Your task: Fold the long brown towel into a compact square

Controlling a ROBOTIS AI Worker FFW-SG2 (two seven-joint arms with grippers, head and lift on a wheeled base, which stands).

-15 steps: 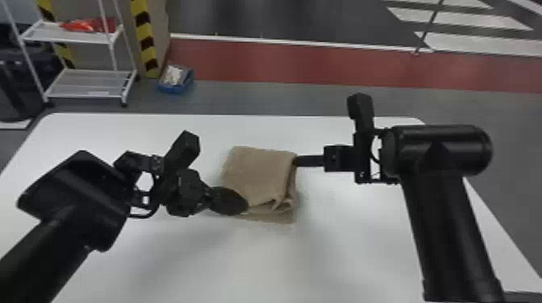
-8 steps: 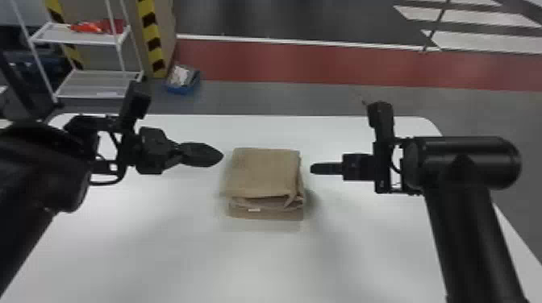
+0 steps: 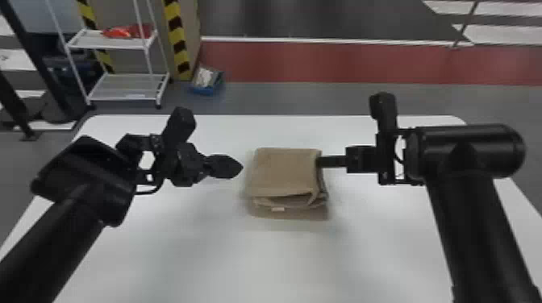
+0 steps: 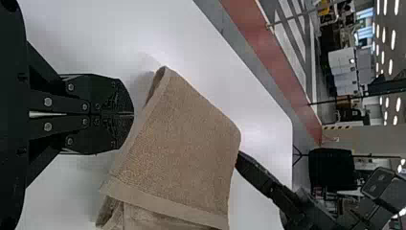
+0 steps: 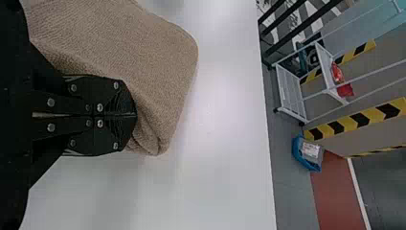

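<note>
The brown towel (image 3: 284,171) lies folded into a roughly square, layered bundle mid-table, its loose layers and a small pale tag facing the near side. Just off its left side is my left gripper (image 3: 226,166), shut and holding nothing. My right gripper (image 3: 330,161) meets the towel's right edge. In the left wrist view, the shut left gripper (image 4: 125,114) points at a long edge of the towel (image 4: 182,148). The right wrist view has the right gripper (image 5: 128,115) shut against the side of the towel (image 5: 143,62), with no cloth visible between its fingers.
Bare white table (image 3: 258,262) surrounds the towel, widest on the near side. Beyond the far edge stand a white wire shelf (image 3: 121,86) with a red item and a blue bin (image 3: 207,86) on the floor.
Both grippers drew back from the towel, then came in again from either side: the left one nearer, the right one up to the edge. The head view has also swung somewhat left.
</note>
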